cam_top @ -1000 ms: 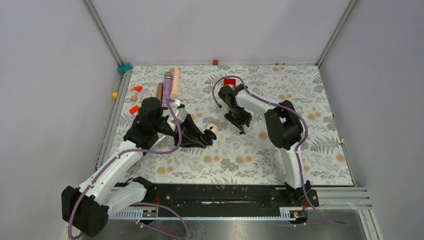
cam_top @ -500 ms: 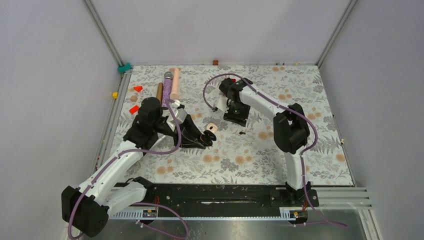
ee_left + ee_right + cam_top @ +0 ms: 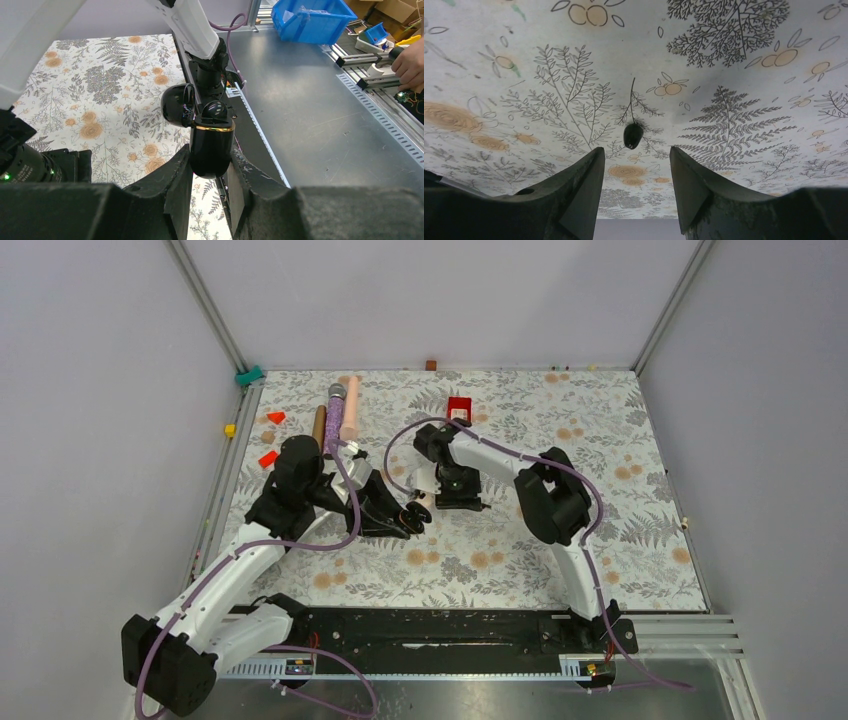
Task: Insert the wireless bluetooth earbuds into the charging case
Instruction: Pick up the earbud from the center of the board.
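Earbud (image 3: pixel 633 135), black, bean-shaped: lies alone on the floral bench (image 3: pixel 734 70), near its middle. In the right wrist view it sits ahead of the right tool (image 3: pixel 635 152), in line with the gap between the fingers but beyond their tips. No contact. The right tool's fingers (image 3: pixel 579 185) stand parted at a middling gap, with nothing between them and nothing held. The tips are low over the bench; cannot tell whether they touch it.

Charging case (image 3: pixel 211 147): black, glossy, pebble-shaped, with a gold band round the rim. The left tool (image 3: pixel 209 162) is clamped narrow on the lower body of the case, one finger on each side, both in contact. The lid (image 3: pixel 176 104) is swung back on its hinge and stands to the left of the body in the left wrist view. A rounded black shape fills the mouth of the case; cannot tell whether that is a seated earbud.

Top view: the left tool (image 3: pixel 412 517) carries the case just left of the bench's middle. The right tool (image 3: pixel 458 502) points down just beside it, toward the right edge. The two tools are near each other but apart. From above, the earbud is too small to pick out with certainty.

Other items: a red block (image 3: pixel 459 406) near the far edge, a pink cylinder (image 3: pixel 350 406) toward the far left corner, and small red blocks (image 3: pixel 268 458) along the left edge.
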Robot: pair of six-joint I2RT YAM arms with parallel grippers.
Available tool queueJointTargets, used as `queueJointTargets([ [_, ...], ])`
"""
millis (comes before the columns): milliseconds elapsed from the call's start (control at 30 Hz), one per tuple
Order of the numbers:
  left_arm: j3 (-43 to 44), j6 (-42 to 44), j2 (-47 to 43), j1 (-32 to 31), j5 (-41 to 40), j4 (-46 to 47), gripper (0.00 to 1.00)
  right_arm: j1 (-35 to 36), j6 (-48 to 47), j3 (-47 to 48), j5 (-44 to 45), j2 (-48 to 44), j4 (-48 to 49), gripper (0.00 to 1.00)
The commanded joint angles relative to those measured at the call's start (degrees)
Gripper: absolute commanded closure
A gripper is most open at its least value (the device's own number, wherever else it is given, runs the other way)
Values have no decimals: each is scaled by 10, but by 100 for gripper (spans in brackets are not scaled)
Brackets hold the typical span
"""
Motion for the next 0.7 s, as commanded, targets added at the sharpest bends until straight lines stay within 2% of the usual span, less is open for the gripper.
queueJointTargets([
  [0, -1, 6, -12, 2, 22, 24, 100, 12, -16, 18, 60, 27, -12, 41],
  [333, -2, 6, -12, 2, 23, 25, 100, 22, -17, 21, 79, 55, -11, 42],
  [667, -2, 6, -12, 2, 22, 24, 100, 28, -19, 16, 105, 70, -11, 51],
])
